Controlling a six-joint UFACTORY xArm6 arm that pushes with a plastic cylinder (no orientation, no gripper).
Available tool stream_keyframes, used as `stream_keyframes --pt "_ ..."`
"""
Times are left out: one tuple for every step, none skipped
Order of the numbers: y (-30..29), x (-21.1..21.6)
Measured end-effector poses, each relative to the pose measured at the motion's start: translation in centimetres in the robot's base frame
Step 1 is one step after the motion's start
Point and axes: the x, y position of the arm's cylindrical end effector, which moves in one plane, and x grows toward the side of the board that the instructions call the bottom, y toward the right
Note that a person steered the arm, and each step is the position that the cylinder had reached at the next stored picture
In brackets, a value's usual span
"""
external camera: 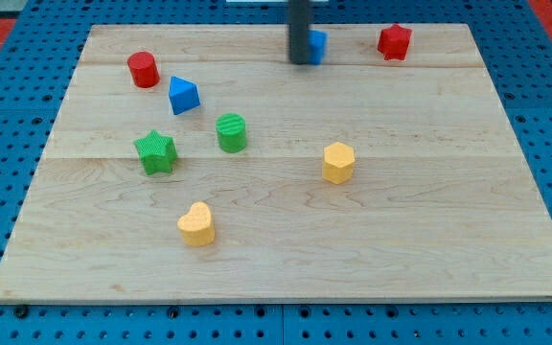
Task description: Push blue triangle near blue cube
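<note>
The tip [301,61] rests at the table's [448,240] far edge, touching the blue cube [318,45]; no hand exists. The blue triangle [183,95] lies far left. A good push starts from its left side, steering rightward.

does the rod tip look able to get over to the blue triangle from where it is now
Probably yes. My tip sits at the view's top, right against the blue cube. The board between it and the blue triangle, toward the view's left, looks bare; the red cylinder and green cylinder lie off that line.
</note>
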Motion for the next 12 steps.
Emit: stream_keyframes --pt "-6.4 0.3" --pt "-4.3 -1.0" --pt "1.8 -2.4" --pt "-4.6 1.0" --pt "-15.9 0.2" --pt "-23.5 -2.3" --pt "-33.6 4.8" --pt "-27.3 5.8" --pt "-17.2 0.2" --pt "-18.5 0.0" --pt "-21.2 -2.9" --pt "-11.9 -6.0"
